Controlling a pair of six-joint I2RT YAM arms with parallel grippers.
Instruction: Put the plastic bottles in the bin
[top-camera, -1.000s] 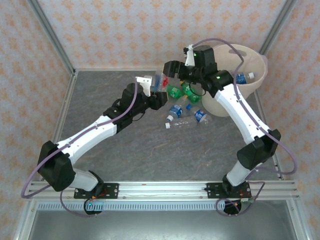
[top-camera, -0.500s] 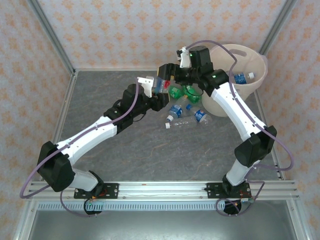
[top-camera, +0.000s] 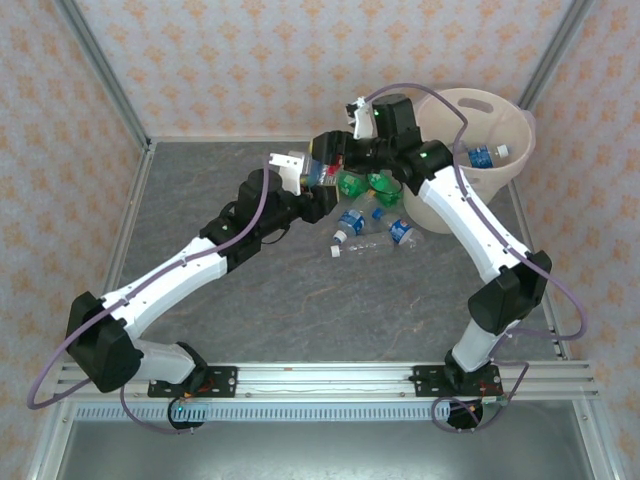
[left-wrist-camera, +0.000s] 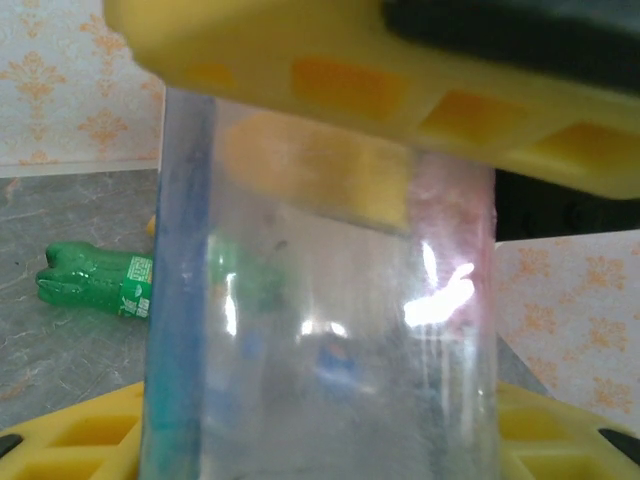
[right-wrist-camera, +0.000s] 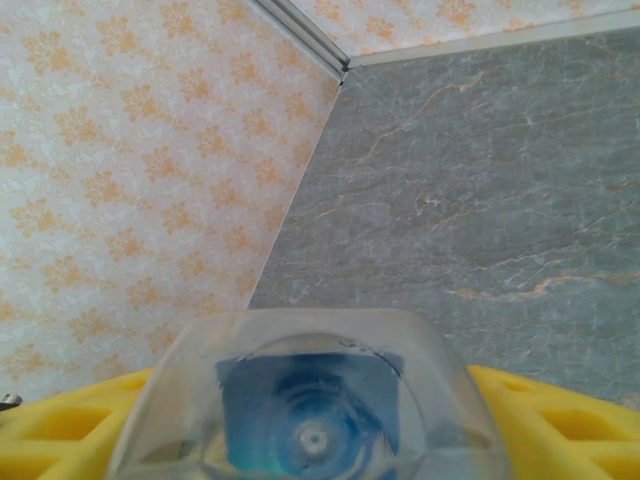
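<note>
Holding: we have the left gripper (top-camera: 318, 176) clamped on a clear bottle (top-camera: 323, 168) with red and blue on it. It is lifted off the table (top-camera: 250, 300), just above the centre of the top view. In the left wrist view the bottle's wall stands between our yellow fingers (left-wrist-camera: 70, 442).
Right pincer: the right gripper (top-camera: 336, 152) meets the same bottle from the upper right. In the right wrist view the bottle's end sits between its yellow fingers, but we cannot tell whether they press it or only flank it.
Step in hand: we judge this to be a pass of the bottle from the left arm to the right, since the bin is on the right arm's side.
Bin: the bin (top-camera: 520, 150) stands at the upper right of the top view, well apart from the held bottle.
Done: one bottle in the bin (top-camera: 482, 157) shows a blue label. Others may be hidden below the rim.
Left on the table: two green bottles (top-camera: 350, 184) lie just below the grippers. A few blue-labelled bottles (top-camera: 350, 222) lie lower, near the bin's wall.
Progress: we judge the task part done, with the held bottle and at least five others to go.
Care: if the left jaws let go before the right ones bite, the bottle falls.
</note>
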